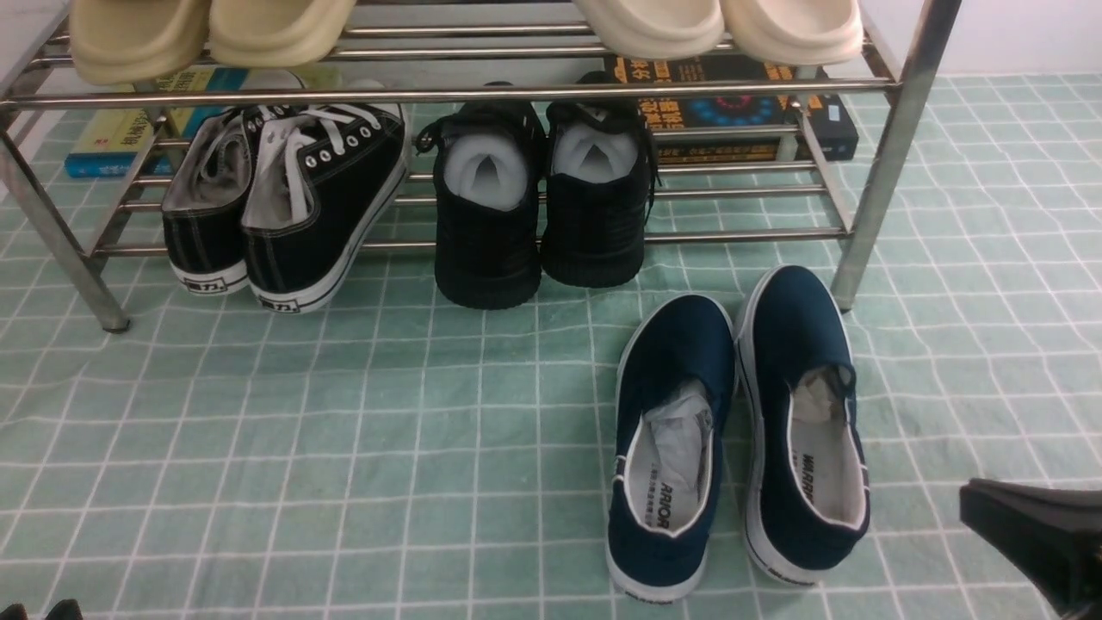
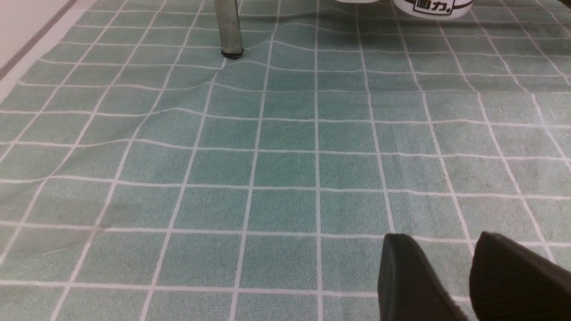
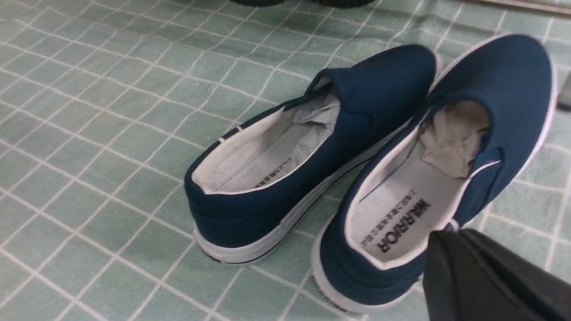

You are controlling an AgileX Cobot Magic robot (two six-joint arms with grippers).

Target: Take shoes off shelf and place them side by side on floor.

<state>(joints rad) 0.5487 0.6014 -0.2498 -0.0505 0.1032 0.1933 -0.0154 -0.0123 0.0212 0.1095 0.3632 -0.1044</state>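
While the shoes [image 1: 736,430] sit paired on the floor [image 1: 344,448], both grippers hold nothing — left gripper [image 2: 450,249] fingers apart, right gripper [image 1: 968,504] fingers together.

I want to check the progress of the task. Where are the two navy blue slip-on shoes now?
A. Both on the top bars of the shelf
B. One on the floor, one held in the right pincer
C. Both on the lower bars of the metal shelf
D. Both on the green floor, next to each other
D: the navy slip-ons stand side by side on the green floor, in front of the shelf, with neither pincer holding one.
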